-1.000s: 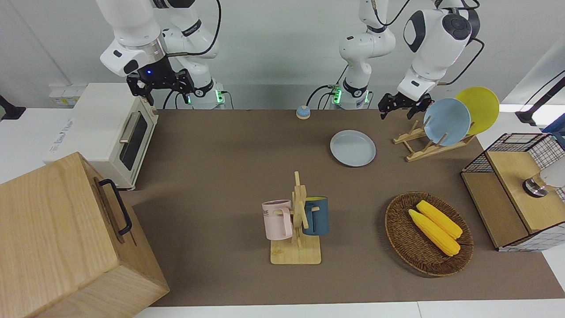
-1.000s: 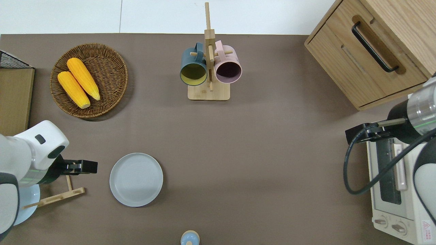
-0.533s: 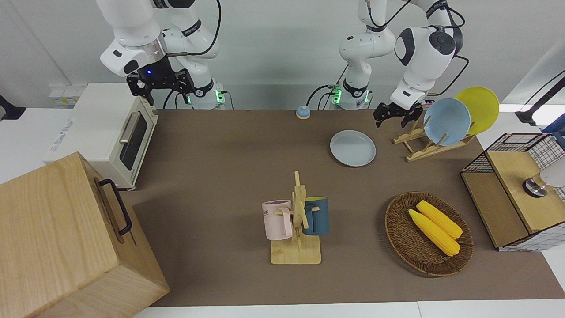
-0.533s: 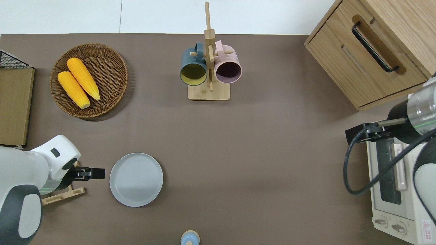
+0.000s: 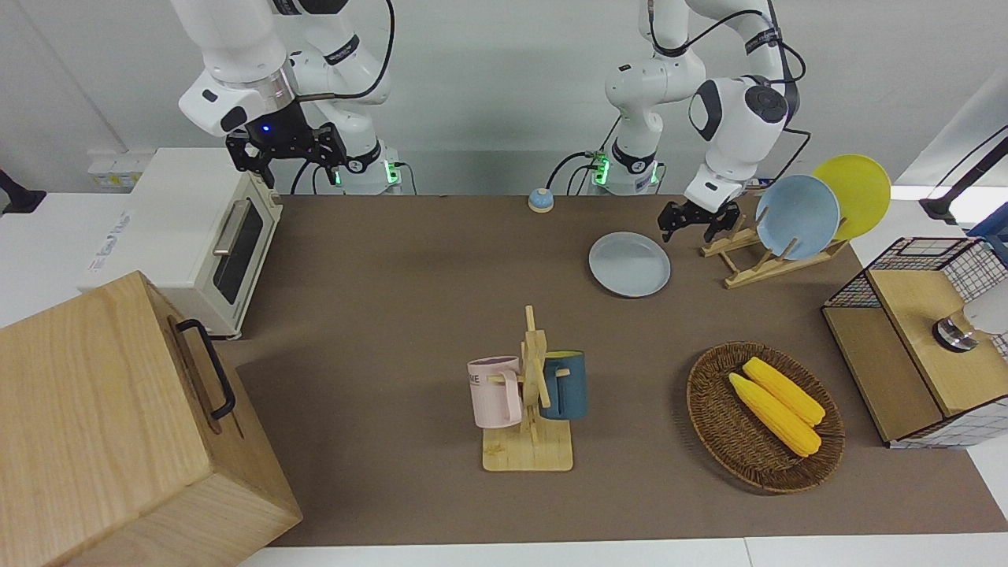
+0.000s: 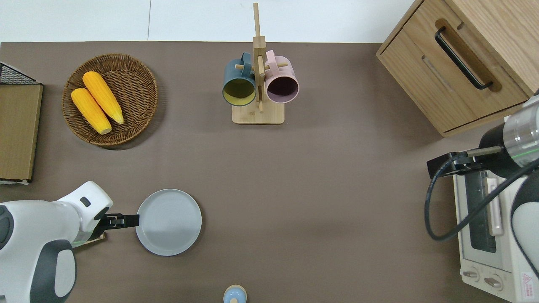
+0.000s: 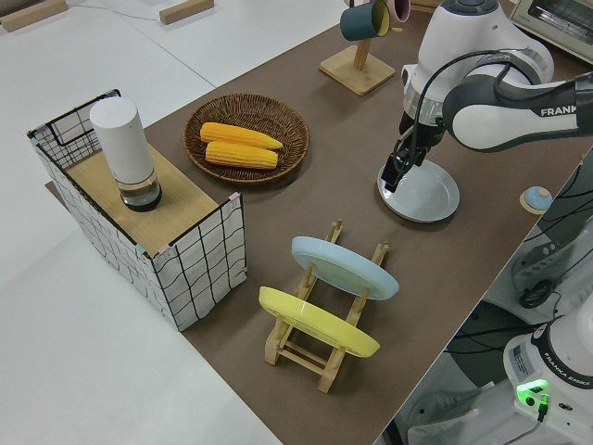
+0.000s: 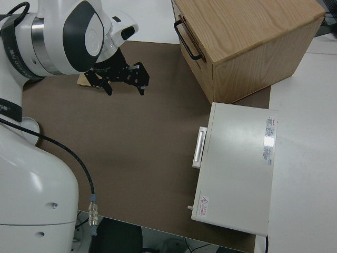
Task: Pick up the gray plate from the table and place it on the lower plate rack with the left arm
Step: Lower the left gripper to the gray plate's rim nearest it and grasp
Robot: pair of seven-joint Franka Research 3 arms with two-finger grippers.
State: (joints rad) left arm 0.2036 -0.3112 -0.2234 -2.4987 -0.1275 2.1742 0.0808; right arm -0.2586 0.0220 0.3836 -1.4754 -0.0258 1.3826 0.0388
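The gray plate [image 5: 630, 264] [image 6: 168, 221] [image 7: 422, 190] lies flat on the brown table [image 5: 409, 276]. My left gripper [image 5: 691, 226] [image 6: 128, 220] [image 7: 394, 176] hangs open and low, over the plate's rim on the side toward the plate rack. The light-wood plate rack [image 5: 748, 260] [image 7: 324, 306] stands beside the plate, toward the left arm's end. Its slots hold a sky-blue plate [image 5: 797, 216] and a yellow plate [image 5: 854, 193]. My right gripper [image 5: 287, 150] [image 8: 124, 76] is parked and open.
A mug tree [image 5: 529, 394] with a pink and a dark blue mug stands mid-table. A wicker basket [image 5: 709, 409] holds two corn cobs. A wire-sided shelf [image 5: 929, 339], a toaster oven [image 5: 197, 236], a wooden cabinet [image 5: 118, 425] and a small blue bell [image 5: 540, 200] ring the table.
My left gripper has swung from over the rack toward the gray plate and come down, still above the plate's rim. The right arm has not moved.
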